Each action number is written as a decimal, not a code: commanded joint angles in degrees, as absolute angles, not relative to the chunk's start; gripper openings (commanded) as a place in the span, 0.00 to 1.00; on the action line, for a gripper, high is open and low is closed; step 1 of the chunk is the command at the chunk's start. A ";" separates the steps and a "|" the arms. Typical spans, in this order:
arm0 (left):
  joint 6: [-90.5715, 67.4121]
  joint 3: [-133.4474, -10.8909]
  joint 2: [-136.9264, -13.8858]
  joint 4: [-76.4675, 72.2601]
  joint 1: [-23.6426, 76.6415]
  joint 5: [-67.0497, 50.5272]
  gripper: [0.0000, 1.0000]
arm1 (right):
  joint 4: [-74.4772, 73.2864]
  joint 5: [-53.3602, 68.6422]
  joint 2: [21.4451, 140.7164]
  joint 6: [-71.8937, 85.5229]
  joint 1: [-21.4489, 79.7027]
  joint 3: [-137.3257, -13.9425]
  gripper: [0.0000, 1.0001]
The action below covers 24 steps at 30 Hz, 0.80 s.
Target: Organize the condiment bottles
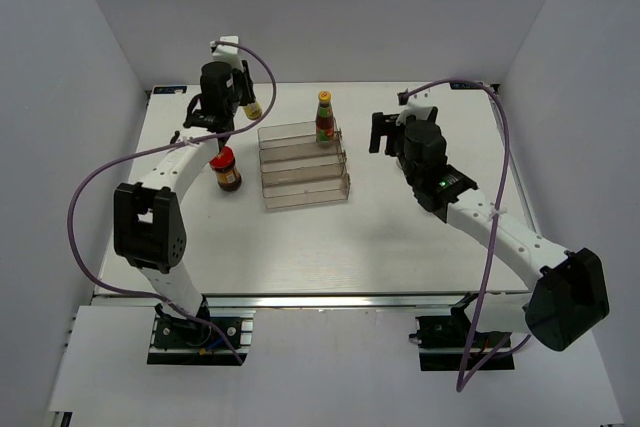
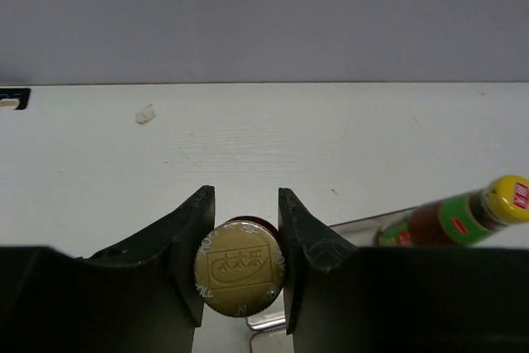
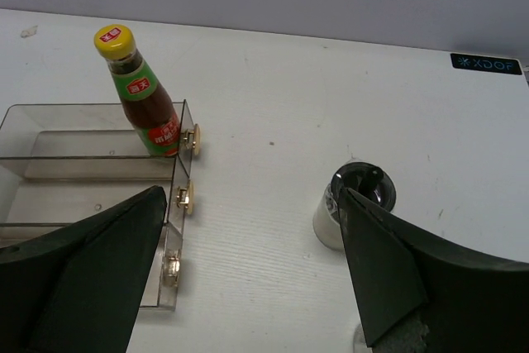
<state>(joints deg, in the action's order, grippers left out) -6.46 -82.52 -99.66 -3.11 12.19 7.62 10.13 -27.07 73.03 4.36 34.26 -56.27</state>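
My left gripper is shut on the slim brown yellow-labelled bottle, with its gold cap between the jaws, held at the back left beside the rack. The red-lidded dark jar stands left of the rack. The tall red-sauce bottle with a yellow cap stands on the rack's back step. My right gripper is open and empty, right of the rack. The black-topped white shaker stands on the table by its right finger. The white-lidded jar is only partly in view.
The clear stepped plastic rack stands at the table's middle, its lower steps bare. White walls enclose the table at the back and both sides. My right arm crosses the right half of the table.
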 commanded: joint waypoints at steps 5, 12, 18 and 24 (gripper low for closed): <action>-7.29 -83.23 -99.66 -4.66 15.82 7.56 0.00 | 12.83 -30.85 70.31 5.19 33.75 -54.23 0.89; -7.38 -84.20 -103.62 -3.34 17.84 10.63 0.00 | 12.22 -31.64 70.22 5.80 33.05 -53.70 0.89; -7.56 -82.35 -105.90 -4.40 18.54 14.50 0.00 | 11.69 -30.94 70.66 6.86 32.26 -52.74 0.89; -7.38 -85.33 -110.82 -3.17 19.25 16.17 0.00 | 10.55 -31.46 71.89 7.64 31.38 -52.56 0.89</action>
